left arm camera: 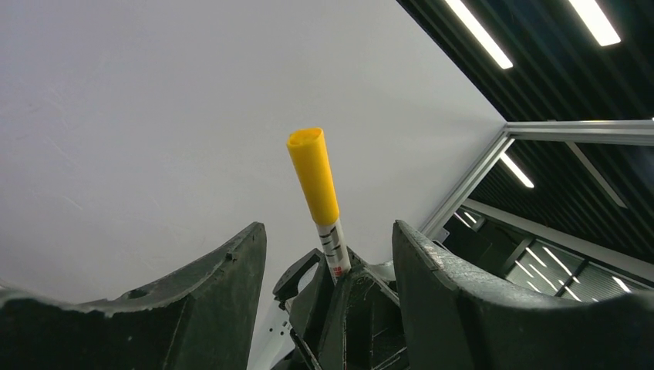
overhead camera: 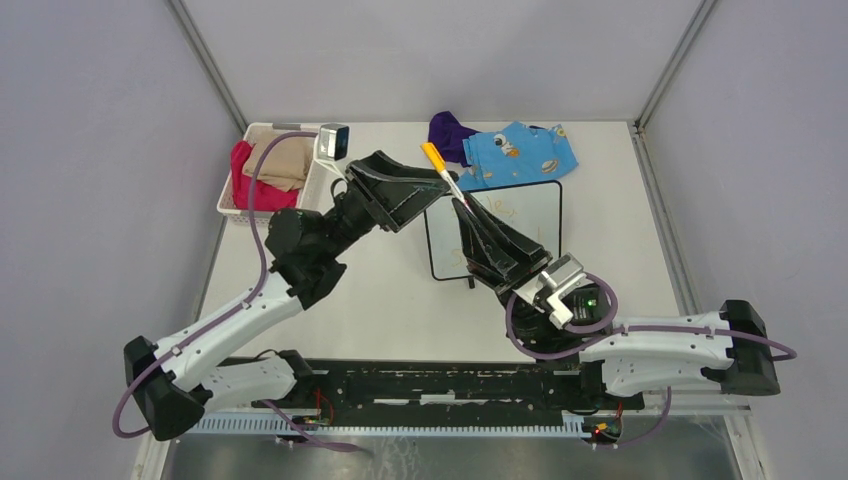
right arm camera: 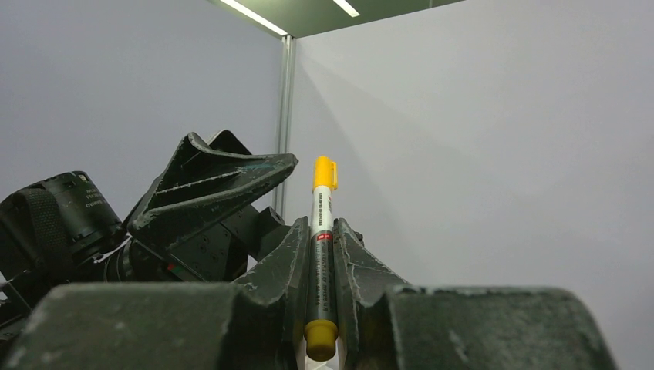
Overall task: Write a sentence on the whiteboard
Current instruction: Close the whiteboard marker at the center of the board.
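The whiteboard (overhead camera: 530, 215) lies at mid-table, black-framed, with faint orange marks (overhead camera: 500, 212) of the sentence, partly hidden by my right gripper and not readable. My right gripper (overhead camera: 466, 212) is shut on a white marker (overhead camera: 447, 177) and holds it raised above the board's left part, with its yellow cap (overhead camera: 432, 154) on and pointing up and away. In the right wrist view the marker (right arm camera: 321, 223) sits clamped between the fingers. My left gripper (overhead camera: 425, 192) is open and empty. In its wrist view the cap (left arm camera: 312, 173) stands between its spread fingers without touching them.
A white basket (overhead camera: 232, 208) with red and beige cloths stands at the back left. A blue patterned cloth (overhead camera: 520, 155) and a purple cloth (overhead camera: 450, 135) lie behind the board. Metal frame posts rise at the back corners.
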`<control>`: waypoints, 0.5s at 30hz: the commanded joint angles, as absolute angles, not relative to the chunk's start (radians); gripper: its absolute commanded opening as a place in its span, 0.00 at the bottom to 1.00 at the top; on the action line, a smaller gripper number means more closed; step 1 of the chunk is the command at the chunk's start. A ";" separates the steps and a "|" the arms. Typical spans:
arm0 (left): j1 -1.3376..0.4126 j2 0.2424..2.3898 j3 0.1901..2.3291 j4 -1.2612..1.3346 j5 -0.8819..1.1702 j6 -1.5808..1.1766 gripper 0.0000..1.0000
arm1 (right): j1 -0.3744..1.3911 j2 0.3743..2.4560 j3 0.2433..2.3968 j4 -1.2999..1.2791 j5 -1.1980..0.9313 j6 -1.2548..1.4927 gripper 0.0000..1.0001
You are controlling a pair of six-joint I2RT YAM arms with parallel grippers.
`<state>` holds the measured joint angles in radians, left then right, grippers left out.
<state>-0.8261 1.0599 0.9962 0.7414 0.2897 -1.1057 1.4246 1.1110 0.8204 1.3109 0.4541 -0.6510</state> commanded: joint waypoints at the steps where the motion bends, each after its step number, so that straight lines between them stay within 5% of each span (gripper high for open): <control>1: -0.821 1.095 0.991 0.878 0.301 -1.183 0.66 | 1.425 1.098 0.820 1.351 0.466 -0.640 0.00; 15: -0.813 1.143 0.975 1.009 0.321 -1.246 0.47 | 1.424 1.089 0.805 1.355 0.471 -0.643 0.00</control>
